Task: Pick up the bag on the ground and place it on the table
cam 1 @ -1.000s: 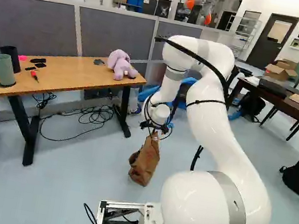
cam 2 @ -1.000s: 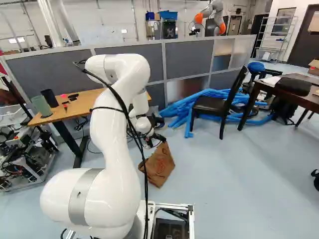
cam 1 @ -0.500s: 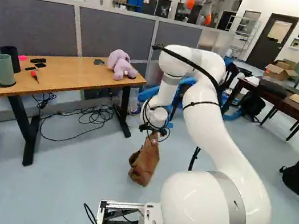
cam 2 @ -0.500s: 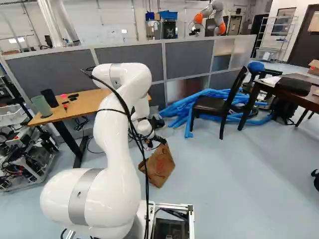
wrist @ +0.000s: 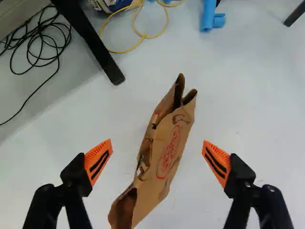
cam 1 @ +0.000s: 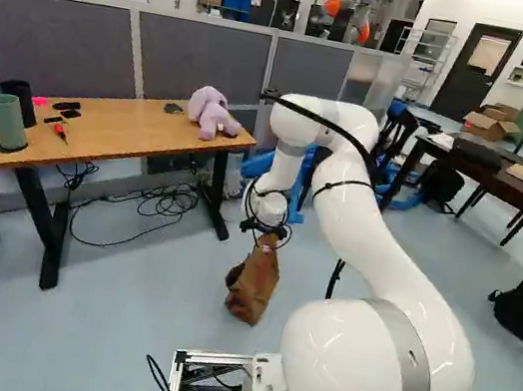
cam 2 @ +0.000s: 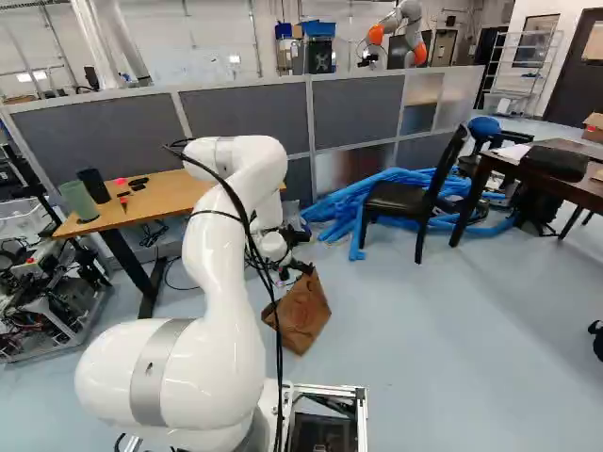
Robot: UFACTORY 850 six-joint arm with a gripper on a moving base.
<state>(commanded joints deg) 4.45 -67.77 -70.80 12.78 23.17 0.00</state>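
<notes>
My gripper [cam 2: 298, 269] hangs at the top of the brown paper bag [cam 2: 301, 315] in the right base view. In the left base view the bag [cam 1: 253, 285] stands on the floor, its upper end just under the wrist. Seen from the wrist, the gripper [wrist: 157, 162] is open wide, and the crumpled bag [wrist: 164, 160] lies between and beyond the orange pads with bare floor showing on both sides; neither pad touches it. The wooden table [cam 1: 115, 136] stands left of the arm in the left base view.
On the table are a purple plush toy [cam 1: 211, 114], a green cup [cam 1: 6, 122] and a black cup. Cables lie under it, by its black leg [wrist: 90, 43]. Blue tubes [cam 2: 377, 193] and a black chair [cam 2: 403, 200] stand beyond the bag. Another robot [cam 2: 400, 33] is far back.
My arm has come down with its wrist lower over the bag, shifting slightly left in the left base view. The bag and the base have stayed in place.
</notes>
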